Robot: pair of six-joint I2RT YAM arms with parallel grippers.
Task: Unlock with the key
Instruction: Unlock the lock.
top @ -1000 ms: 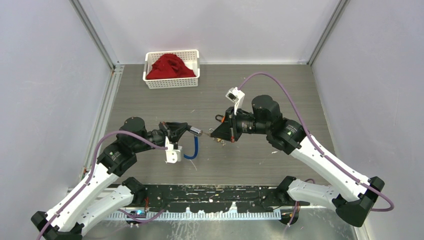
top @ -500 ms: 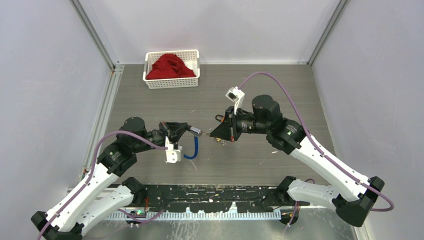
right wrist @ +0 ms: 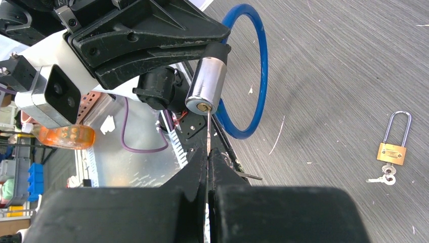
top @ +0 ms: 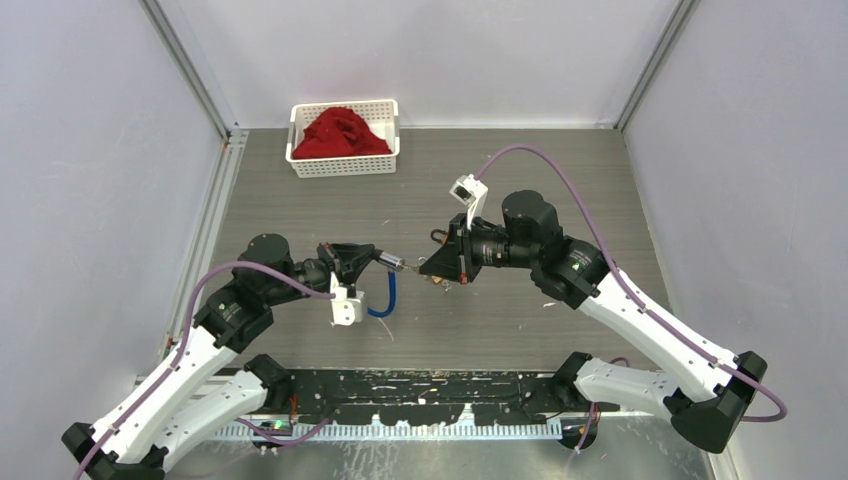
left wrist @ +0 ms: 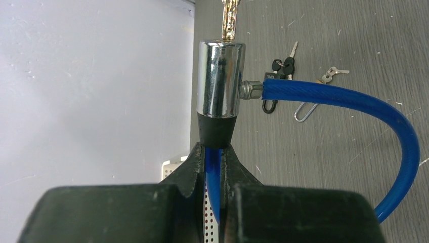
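Grey wood-grain table (top: 560,170) between pale walls. From above, the left gripper (top: 372,259) and right gripper (top: 424,268) meet tip to tip above it.

Left wrist: the jaws are clamped on the cable just behind the black collar of the chrome-barrelled blue cable lock (left wrist: 220,78).

Right wrist: the fingers (right wrist: 200,164) are pressed together on the thin brass key (right wrist: 208,126), whose tip is at the barrel's keyhole. A small brass padlock (right wrist: 392,152) lies well apart.

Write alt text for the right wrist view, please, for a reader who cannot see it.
The shut right gripper holds a key, its tip at the keyhole of a chrome lock cylinder held just behind its black end by the left gripper. A blue cable loops behind; a brass padlock lies on the table.
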